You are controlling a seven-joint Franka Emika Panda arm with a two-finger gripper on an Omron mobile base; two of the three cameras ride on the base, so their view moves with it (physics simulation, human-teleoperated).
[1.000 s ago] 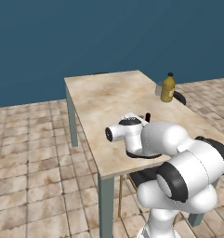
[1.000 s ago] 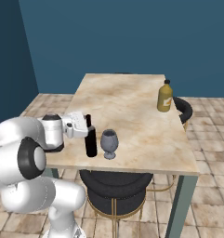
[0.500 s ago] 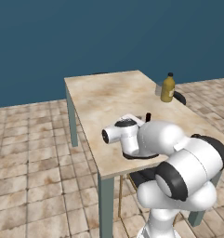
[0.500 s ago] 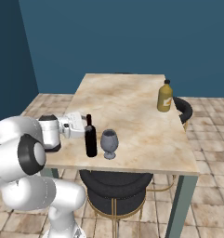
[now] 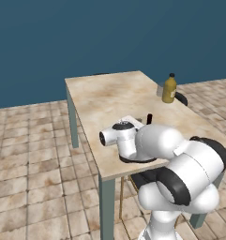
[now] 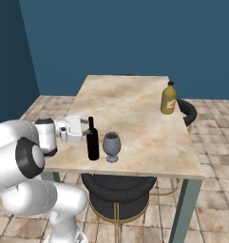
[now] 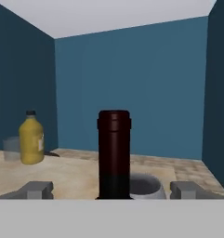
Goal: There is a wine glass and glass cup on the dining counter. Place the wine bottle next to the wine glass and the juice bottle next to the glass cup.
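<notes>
Wine bottle (image 6: 92, 140): I see it upright on the desk (image 6: 135, 114), just beside the wine glass (image 6: 111, 146); done.
Juice bottle (image 6: 168, 98): I see it beside the glass cup (image 5: 160, 90); looks done.
Jaws: gripper (image 6: 81, 129) spread wide, pinching nothing.

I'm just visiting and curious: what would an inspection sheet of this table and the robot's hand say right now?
Surface: dining counter, beige marbled top.
Job's things: wine bottle upright beside wine glass; juice bottle upright at the far end, glass cup just behind it.
Clutter: nothing seen.
Grippers: gripper open, fingers either side of the wine bottle, not touching it.
Cables: nothing seen.
Surroundings: black stools, blue walls, tiled floor.
</notes>
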